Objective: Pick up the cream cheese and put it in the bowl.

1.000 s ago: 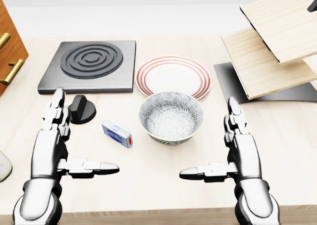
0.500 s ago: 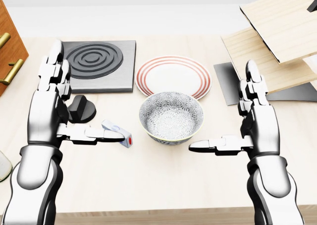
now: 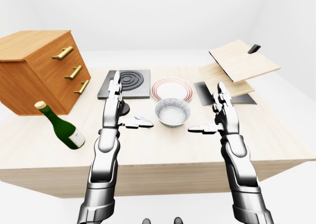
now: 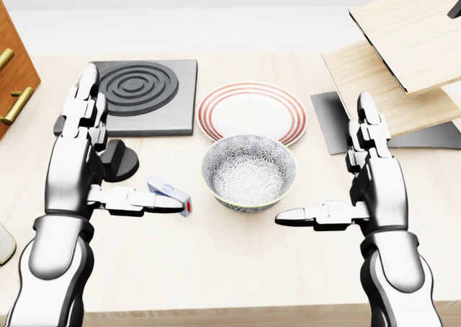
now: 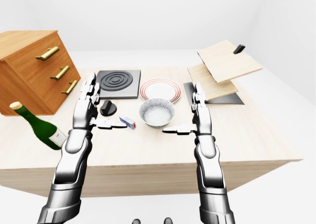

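Beside bowl point(image 4: 248, 170), cream cheese point(image 4: 176, 195) under left hand point(image 4: 85, 161)

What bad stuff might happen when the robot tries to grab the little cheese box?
The left hand is open, with one finger lying over the cream cheese, so it might nudge the box away rather than grip it. The black knob sits right beside that hand and could get bumped. The bowl is near the box too; a sideways push might knock the box against it.
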